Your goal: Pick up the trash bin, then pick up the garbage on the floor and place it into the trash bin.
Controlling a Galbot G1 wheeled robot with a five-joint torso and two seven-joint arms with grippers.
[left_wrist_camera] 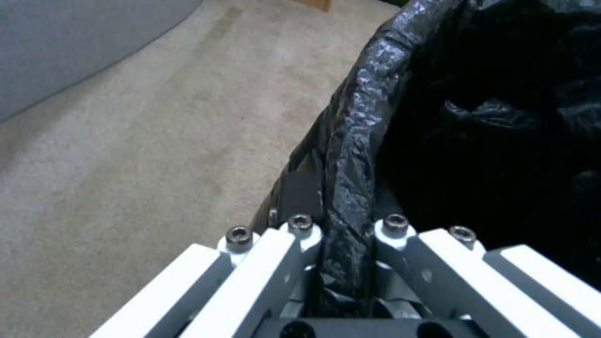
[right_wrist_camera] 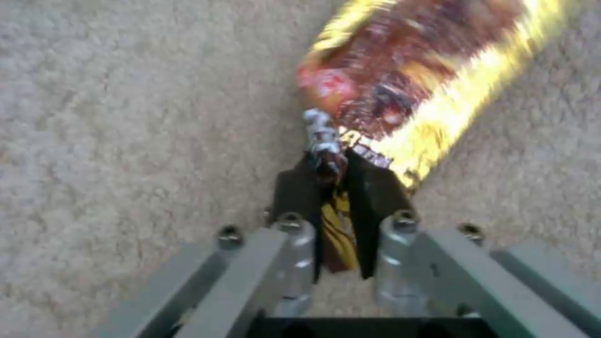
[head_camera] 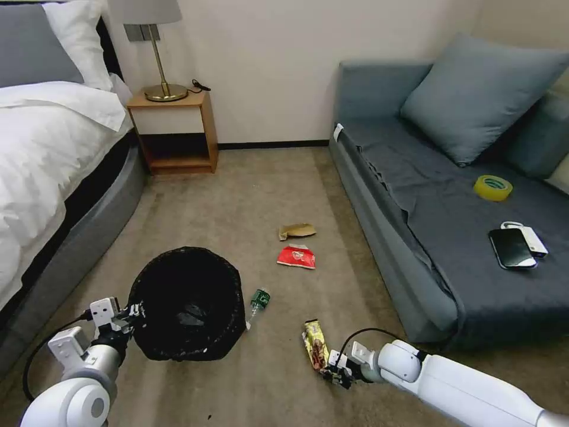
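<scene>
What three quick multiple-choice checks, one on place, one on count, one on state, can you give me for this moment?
1. Where does the yellow tape roll lie?
A. on the sofa
B. on the nightstand
C. on the carpet

2. How many litter pieces lie loose on the carpet, in no gripper?
A. one
B. three
C. five

3. What is the right gripper doing?
A. hanging open above the bin
B. shut on the yellow-brown snack wrapper
C. pressing on the phone

Answers:
1 A, the roll sits on the sofa seat beyond the black phone.
2 B, the green-label bottle, red-and-white wrapper and tan paper scrap lie free.
3 B, the right wrist view shows its jaws pinching the wrapper's end, while the left gripper clamps the trash bin rim.
</scene>
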